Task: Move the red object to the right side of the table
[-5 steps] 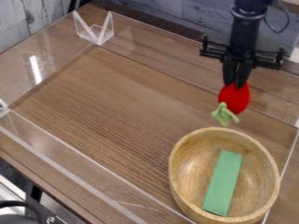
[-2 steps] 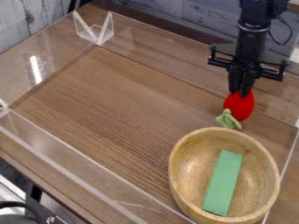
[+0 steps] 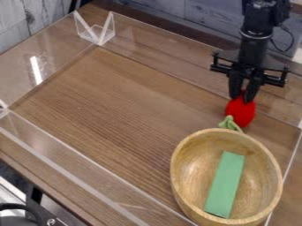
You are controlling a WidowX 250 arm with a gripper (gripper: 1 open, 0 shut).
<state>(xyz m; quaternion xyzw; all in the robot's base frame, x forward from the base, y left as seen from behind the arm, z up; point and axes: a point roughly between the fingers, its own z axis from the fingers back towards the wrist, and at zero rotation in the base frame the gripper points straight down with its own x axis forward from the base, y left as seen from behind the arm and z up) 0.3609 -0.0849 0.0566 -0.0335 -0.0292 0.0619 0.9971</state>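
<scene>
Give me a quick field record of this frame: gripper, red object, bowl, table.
gripper: points straight down, directly above the red object, fingertips at its top; open or shut not clear
red object: on the table, right side, green leafy end toward the bowl
wooden bowl: near right corner, just in front of the red object
green block: lying flat inside the bowl
table: wood grain, clear acrylic walls

Grey wall (image 3: 177,11) behind, dark floor (image 3: 12,216) at lower left
</scene>
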